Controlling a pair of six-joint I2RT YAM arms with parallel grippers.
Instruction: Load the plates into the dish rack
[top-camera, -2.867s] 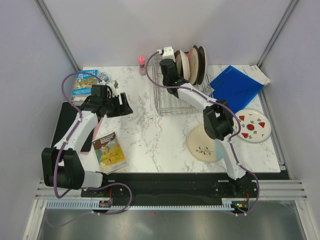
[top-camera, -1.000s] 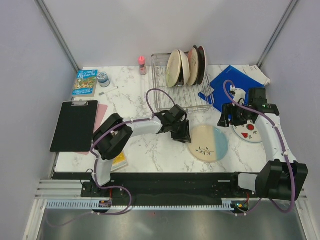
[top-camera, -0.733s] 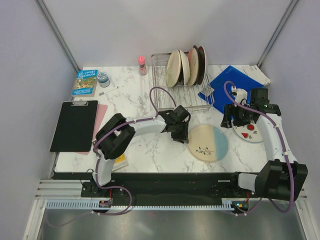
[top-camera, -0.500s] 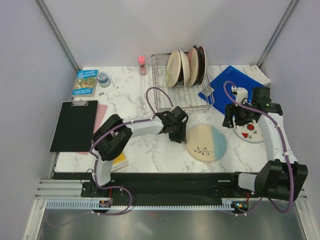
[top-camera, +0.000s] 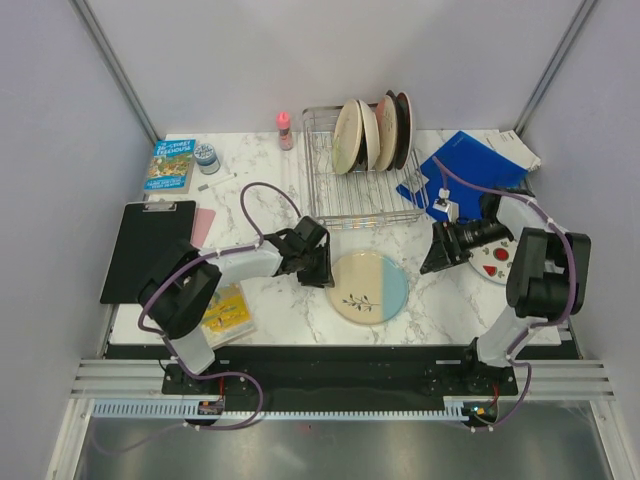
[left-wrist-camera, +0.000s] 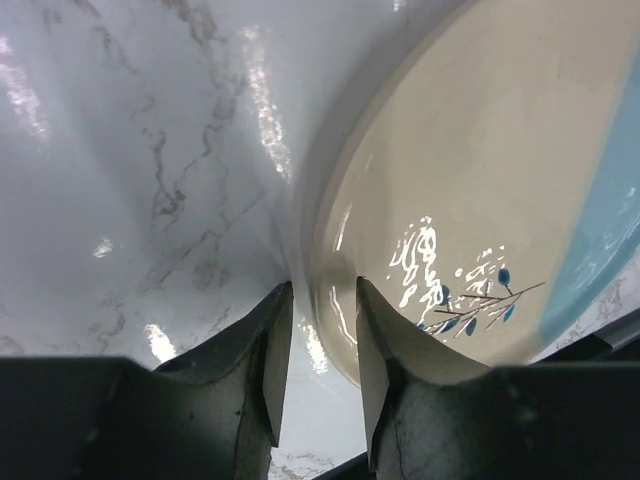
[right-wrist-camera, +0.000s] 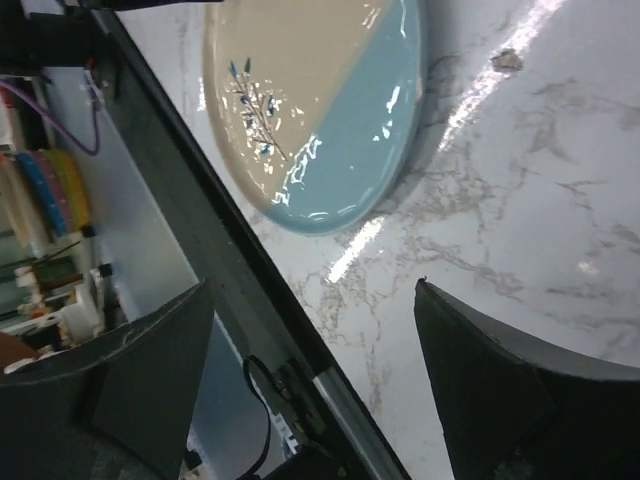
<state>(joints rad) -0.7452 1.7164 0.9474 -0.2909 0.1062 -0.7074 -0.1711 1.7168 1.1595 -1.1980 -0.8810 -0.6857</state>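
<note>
A cream-and-light-blue plate with a twig motif (top-camera: 368, 287) lies flat on the marble near the front edge. My left gripper (top-camera: 320, 266) is closing on its left rim. In the left wrist view the jaws (left-wrist-camera: 322, 285) straddle that rim (left-wrist-camera: 330, 240), one finger on the plate's face and one outside it. My right gripper (top-camera: 432, 262) stands wide open right of this plate, with nothing between its fingers (right-wrist-camera: 314, 284). A white plate with red shapes (top-camera: 497, 262) lies behind it, partly hidden by the arm. The dish rack (top-camera: 352, 205) holds several upright plates (top-camera: 372, 132).
A blue folder (top-camera: 470, 165) lies right of the rack. A black clipboard (top-camera: 148, 250), a booklet (top-camera: 226, 312), a book (top-camera: 170, 165), a small blue-topped tin (top-camera: 207, 155), a pen (top-camera: 216, 181) and a pink bottle (top-camera: 284, 128) occupy the left and back.
My left gripper has pulled the twig plate leftward across the marble. The right arm has swung in from the red-shapes plate toward the table's middle, and its jaws have opened wider.
</note>
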